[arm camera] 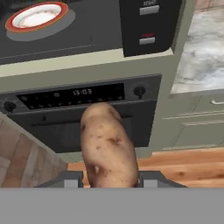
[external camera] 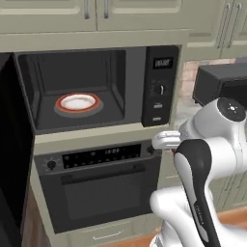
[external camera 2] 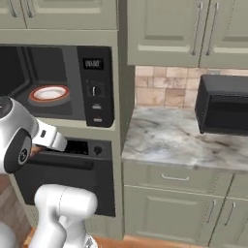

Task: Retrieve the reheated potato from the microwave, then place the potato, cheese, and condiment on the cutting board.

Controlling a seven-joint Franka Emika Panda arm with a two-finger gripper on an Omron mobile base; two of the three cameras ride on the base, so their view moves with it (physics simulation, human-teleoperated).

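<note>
Potato sat clamped between the two fingers of the end effector, held out in front of the oven, below the open microwave. Inside the microwave, a red-rimmed plate lay bare. The grip looked to catch only the potato's lower end, so a fast swing toward the bench right of the microwave could likely twist the lumpy potato loose and drop it to the floor.
</note>
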